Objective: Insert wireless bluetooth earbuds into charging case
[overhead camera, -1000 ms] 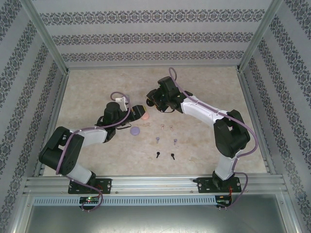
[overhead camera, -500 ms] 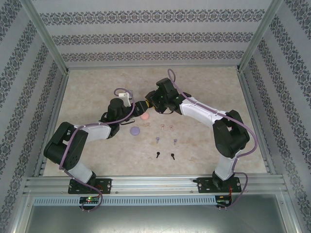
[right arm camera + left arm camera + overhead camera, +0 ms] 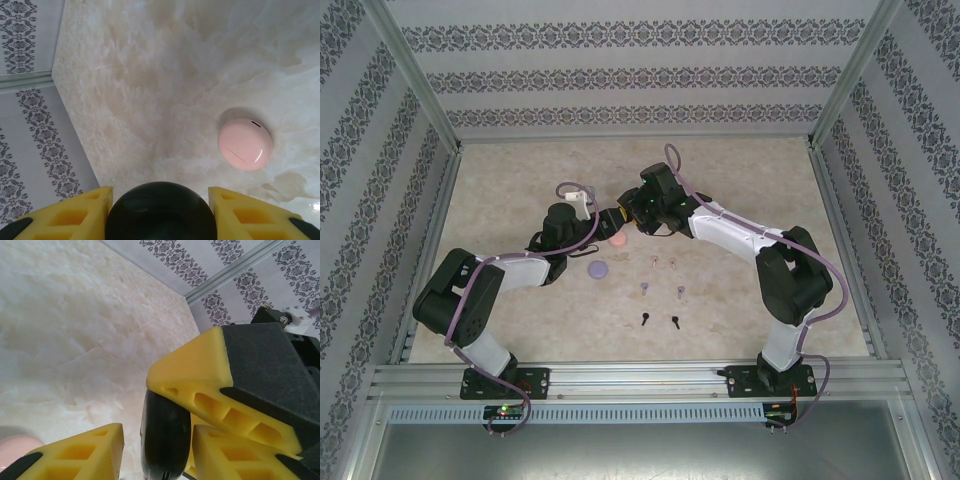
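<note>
My right gripper [image 3: 160, 200] is shut on a round black charging case [image 3: 160, 216], held above the table with a yellow finger on each side. My left gripper [image 3: 157, 445] straddles that same case [image 3: 165, 435] edge-on; one finger lies against it and a gap shows at the other, so it is open. Both grippers meet at the case [image 3: 617, 213] in the top view. On the table lie the earbuds: a pale pink pair [image 3: 663, 262], a lilac pair [image 3: 644, 288] and a black pair [image 3: 646, 319].
A shut pink case [image 3: 245, 143] lies on the table just below the grippers [image 3: 617, 240]. A shut lilac case [image 3: 599, 269] sits to its near left. Patterned walls and metal posts ring the marble-look table [image 3: 740, 180].
My left gripper has come up and to the right to the black case, and its jaws have narrowed round it. The right arm has shifted slightly left, still holding the case.
</note>
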`<state>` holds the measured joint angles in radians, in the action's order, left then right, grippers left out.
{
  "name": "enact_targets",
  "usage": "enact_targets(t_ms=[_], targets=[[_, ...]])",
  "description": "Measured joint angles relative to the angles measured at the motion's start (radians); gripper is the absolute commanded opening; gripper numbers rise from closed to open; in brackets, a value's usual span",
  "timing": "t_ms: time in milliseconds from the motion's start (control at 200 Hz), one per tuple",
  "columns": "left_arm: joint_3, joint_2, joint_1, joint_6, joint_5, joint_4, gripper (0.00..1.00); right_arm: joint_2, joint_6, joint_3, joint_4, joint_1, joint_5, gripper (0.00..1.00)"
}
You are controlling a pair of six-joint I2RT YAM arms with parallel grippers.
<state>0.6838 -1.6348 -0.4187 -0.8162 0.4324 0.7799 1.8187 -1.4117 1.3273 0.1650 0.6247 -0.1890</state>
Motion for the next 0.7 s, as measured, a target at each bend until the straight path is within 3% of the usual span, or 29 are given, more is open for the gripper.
enact_targets(t_ms=[295,495,699], targets=[[0.006,-0.011,-0.008,0.0,-0.008,0.001,0.33,0.0,-0.026,-0.017,-0.022,-0.001,0.004,0.45],[0.006,-0.021,-0.013,0.0,-0.026,0.011,0.41,0.0,-0.048,-0.027,-0.041,-0.001,0.006,0.45],[0.005,-0.021,-0.014,-0.001,-0.049,0.015,0.39,0.0,-0.08,-0.041,-0.071,-0.001,0.008,0.45]])
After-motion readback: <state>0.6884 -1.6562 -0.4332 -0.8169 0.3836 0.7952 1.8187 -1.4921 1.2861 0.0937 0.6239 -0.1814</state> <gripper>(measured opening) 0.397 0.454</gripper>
